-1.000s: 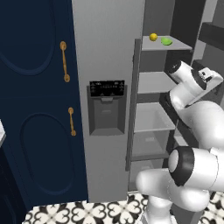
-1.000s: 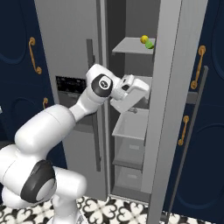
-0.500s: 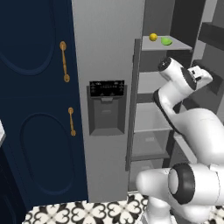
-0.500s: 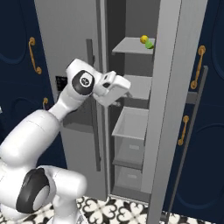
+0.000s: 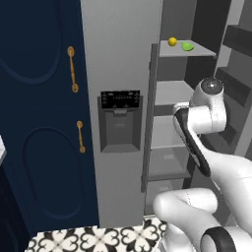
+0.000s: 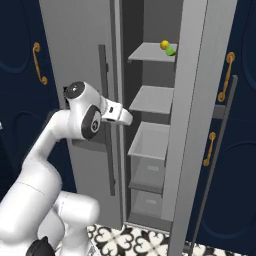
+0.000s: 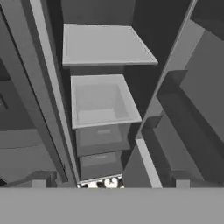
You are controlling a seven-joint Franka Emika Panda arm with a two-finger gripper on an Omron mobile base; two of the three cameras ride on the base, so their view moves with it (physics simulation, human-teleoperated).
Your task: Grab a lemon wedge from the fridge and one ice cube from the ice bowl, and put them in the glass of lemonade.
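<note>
Lemon wedge (image 5: pixel 187 46): top shelf (image 5: pixel 189 50) of open fridge (image 5: pixel 120 59), just right of small yellow fruit (image 5: pixel 172 42). Gripper (image 6: pixel 126 117): lower, near door edge, jaws spread wide, empty. Risk: reach snags wrong fruit or clips shelf lip, wedge rolls off.

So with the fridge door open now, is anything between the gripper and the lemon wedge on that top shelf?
Nothing visible blocks it. The lemon wedge lies on the top shelf of the open fridge, beside a small yellow fruit on its door-hinge side. The hand sits lower, but well above the second shelf, already higher than that shelf's front edge.
</note>
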